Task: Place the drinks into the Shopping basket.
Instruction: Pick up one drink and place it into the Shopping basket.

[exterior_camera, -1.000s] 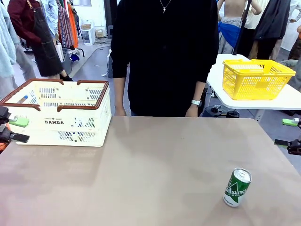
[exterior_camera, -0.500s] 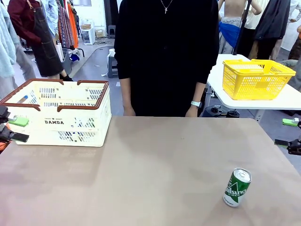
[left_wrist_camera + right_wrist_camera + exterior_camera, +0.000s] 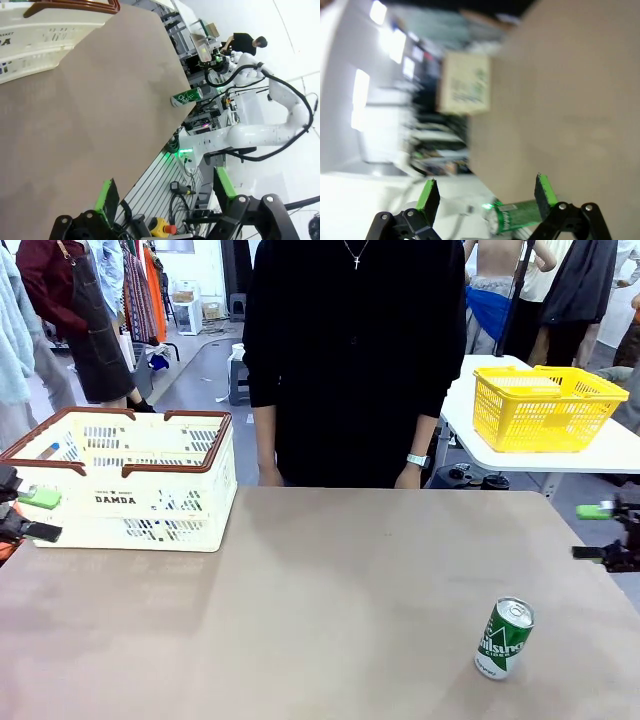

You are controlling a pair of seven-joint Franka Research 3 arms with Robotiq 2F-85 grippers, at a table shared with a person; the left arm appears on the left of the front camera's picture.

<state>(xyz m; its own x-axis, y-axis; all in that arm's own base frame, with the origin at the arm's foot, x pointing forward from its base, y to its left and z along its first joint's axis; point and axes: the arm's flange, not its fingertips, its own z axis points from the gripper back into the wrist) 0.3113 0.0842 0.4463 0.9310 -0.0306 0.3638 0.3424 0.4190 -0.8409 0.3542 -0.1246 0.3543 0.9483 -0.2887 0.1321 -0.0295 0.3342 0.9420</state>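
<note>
Our two grippers, left (image 3: 30, 514) and right (image 3: 596, 532), both wide and empty, green can (image 3: 504, 638) upright near our right, basket (image 3: 130, 485) far left.

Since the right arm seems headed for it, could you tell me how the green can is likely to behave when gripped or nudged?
The green can stands upright, tall and slim on a narrow base, so a sideways nudge would probably tip it. Once down, its round body would likely roll. Its glossy wall looks thin, so it may slip or dent under a hard squeeze.

floor (image 3: 200, 370): grey | side table (image 3: 610, 455): white | clothes rack (image 3: 140, 290): left rear
</note>
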